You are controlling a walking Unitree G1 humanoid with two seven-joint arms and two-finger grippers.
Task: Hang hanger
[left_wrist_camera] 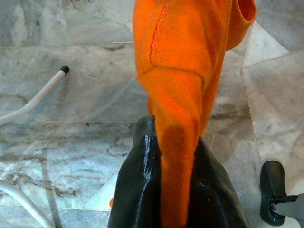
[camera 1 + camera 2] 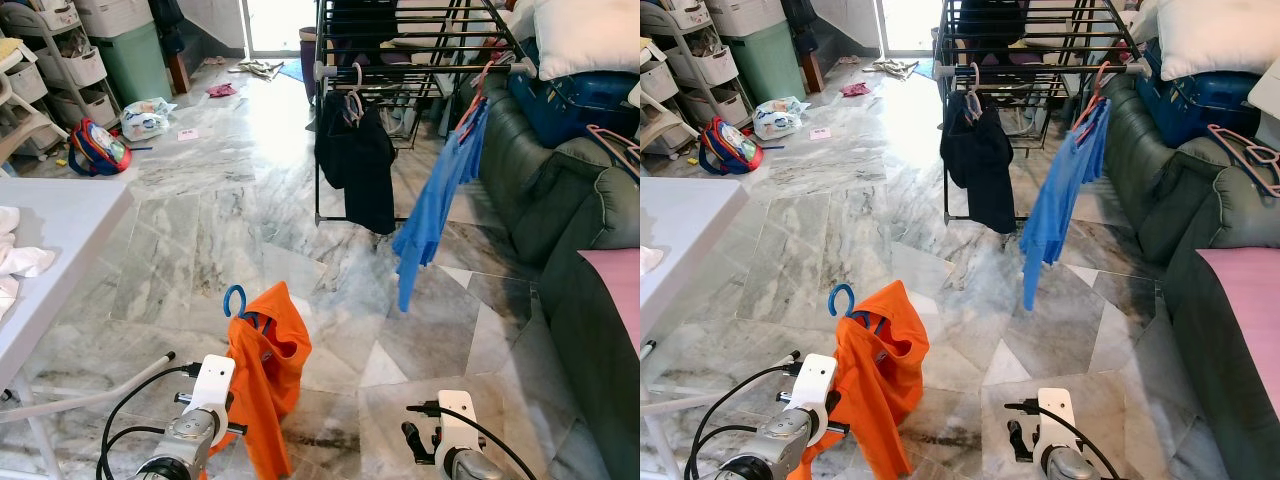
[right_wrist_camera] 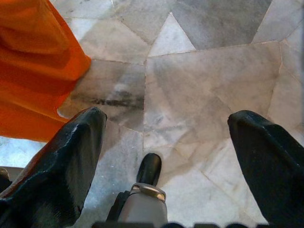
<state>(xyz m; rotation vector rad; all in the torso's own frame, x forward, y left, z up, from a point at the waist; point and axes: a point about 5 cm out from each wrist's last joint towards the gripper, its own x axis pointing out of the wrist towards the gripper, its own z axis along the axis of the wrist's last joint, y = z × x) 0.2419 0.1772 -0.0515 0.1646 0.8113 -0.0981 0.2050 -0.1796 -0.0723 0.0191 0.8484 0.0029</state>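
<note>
Left gripper [image 1: 173, 190]: low front-left, fingers pinching orange shirt [image 2: 270, 370]; shirt hangs on blue hanger [image 2: 235, 300] above marble floor [image 2: 200, 230].
Right gripper [image 3: 166, 142]: low right, fingers spread, nothing between.
Rack [image 2: 400, 50]: well ahead, w/ black top [image 2: 358, 165], blue shirt [image 2: 435, 205].

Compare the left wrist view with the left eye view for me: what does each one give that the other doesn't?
Left wrist view alone: the left tool has its black fingers shut on the orange knit shirt, fabric pinched between them.

Left eye view alone: the blue plastic hanger hook above that shirt, the black metal drying rack ahead with a black garment and a blue shirt hung on it, the dark green sofa, and the right tool, idle.

Both: the orange shirt over the grey marble floor.
</note>
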